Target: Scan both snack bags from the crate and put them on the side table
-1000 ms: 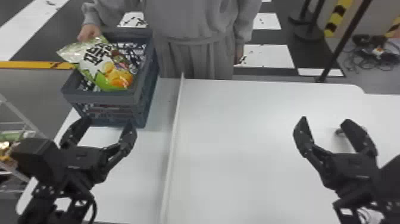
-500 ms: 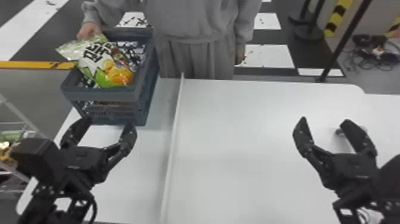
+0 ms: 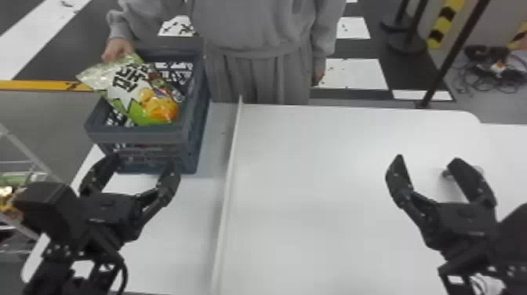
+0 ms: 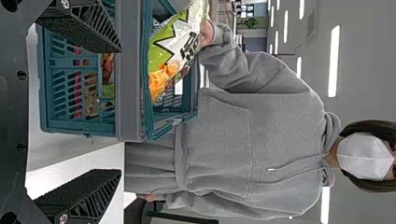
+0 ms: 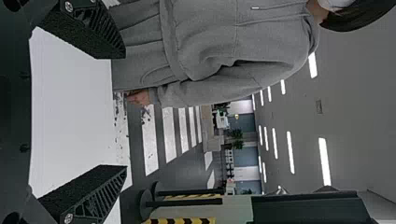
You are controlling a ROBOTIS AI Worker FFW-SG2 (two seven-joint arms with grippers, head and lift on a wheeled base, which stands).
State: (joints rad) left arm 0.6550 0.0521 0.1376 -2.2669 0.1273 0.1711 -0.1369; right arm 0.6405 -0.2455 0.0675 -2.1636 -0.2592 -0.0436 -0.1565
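The crate (image 3: 135, 136) has shifted slightly toward the robot since the frame before, and the green-and-white snack bag (image 3: 129, 89) and the person's hand (image 3: 116, 50) gripping it have come along the same way. Taking twelve o'clock as straight ahead of the robot, the crate sits on the white counter (image 3: 333, 196) at about eleven, and the bag is tilted over its opening, the orange-printed end toward five o'clock and a pale corner out past the rim toward ten. The person's hand holds it by its far edge, with a grey sleeve (image 3: 120, 26) behind. Something red, brown and green (image 4: 107, 70) shows through the crate's slots in the left wrist view; I cannot tell whether it is another snack bag. The left hand (image 3: 142, 160) is released and empty, its fingers wide apart, with the crate near it at twelve o'clock. The right hand (image 3: 427, 159) is likewise released and empty, well apart from the left one, off at its three o'clock. Between the two, a thin white strip (image 3: 229, 172) runs along the counter from twelve toward six, with the crate on its nine o'clock side. A clear-sided rack (image 3: 17, 161) stands at nine o'clock from the left hand.
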